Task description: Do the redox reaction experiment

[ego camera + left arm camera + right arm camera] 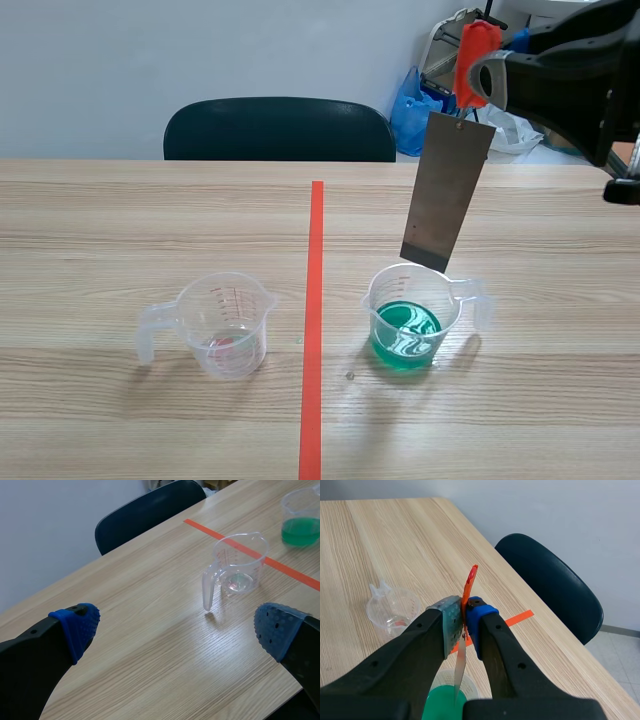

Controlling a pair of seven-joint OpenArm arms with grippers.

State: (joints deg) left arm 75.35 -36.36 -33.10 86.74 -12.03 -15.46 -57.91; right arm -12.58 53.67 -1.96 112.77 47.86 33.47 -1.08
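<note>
Left gripper (177,625): spread wide, nothing between the blue pads (77,625); low over the table (120,420) on the left side of the tape line (313,330).
Empty cup (222,322): clear plastic, upright, left of the tape line and near it; handle turned away from the line, faint pink trace at the bottom.
Green cup (412,318): clear plastic, upright, right of the tape line, about as far from it as the empty cup; green liquid in the lower part, handle turned away from the line.
Metal plate (447,190): grey, hanging tilted in the air right of the tape line; lower edge at the back rim of the green cup, above the liquid; contact with the rim not clear.
Right gripper (464,625): clamped on the orange-red clip (474,60) at the plate's top edge, raised high, right of the tape line.
Chair (280,128): dark, pushed against the table's edge beyond the far end of the tape line.
Blue bag (412,105): behind the chair, right of the tape line's far end.
</note>
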